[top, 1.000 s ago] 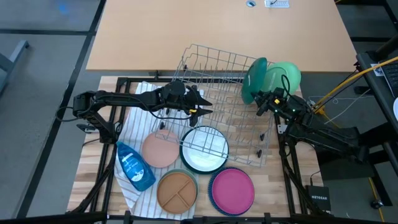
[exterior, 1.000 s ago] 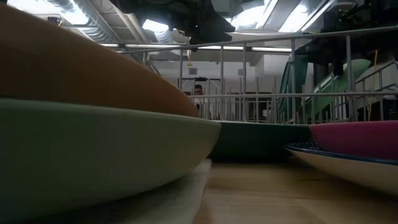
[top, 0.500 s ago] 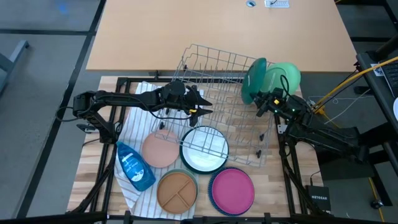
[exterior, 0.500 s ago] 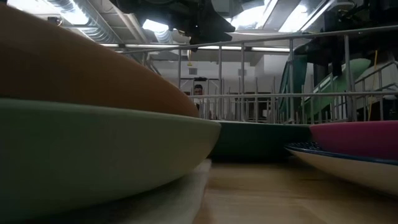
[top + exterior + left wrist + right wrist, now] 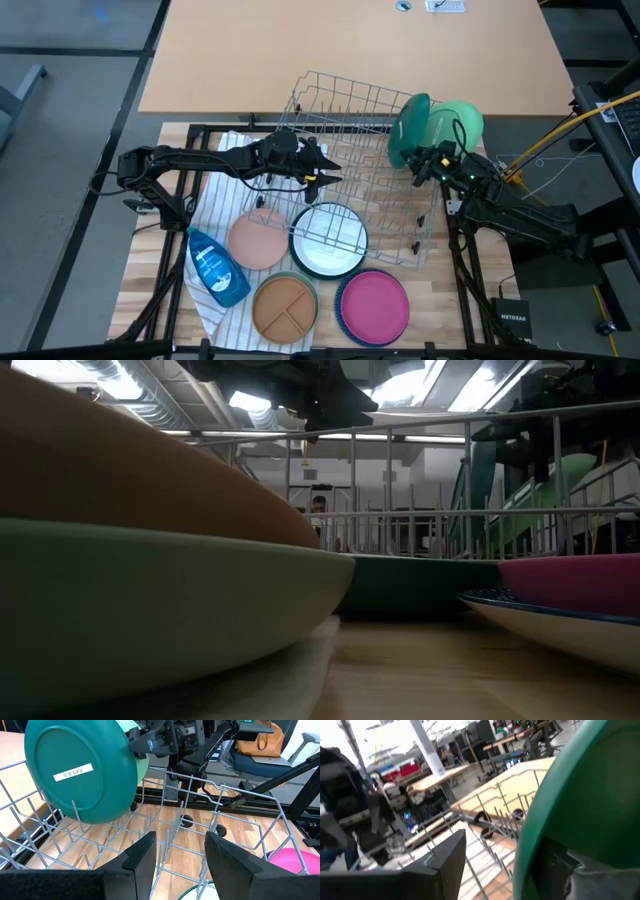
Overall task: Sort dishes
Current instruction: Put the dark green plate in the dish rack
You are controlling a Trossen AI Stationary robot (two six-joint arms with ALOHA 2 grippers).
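Two green plates stood on edge in the wire rack (image 5: 350, 150) at its right end: the dark green plate (image 5: 409, 128) and, just behind it, the light green plate (image 5: 455, 125). I had the right gripper (image 5: 428, 160) against the dark green plate's rim, one finger on either side of it; I could not tell whether they pinched it or stood slack. The left gripper (image 5: 318, 168) hovered over the rack's middle, fingers spread, holding nothing. On the table lay the peach plate (image 5: 257, 241), white plate (image 5: 328, 241), tan divided plate (image 5: 284, 305) and magenta plate (image 5: 373, 306), some stacked on others. I judged the job well short of half done.
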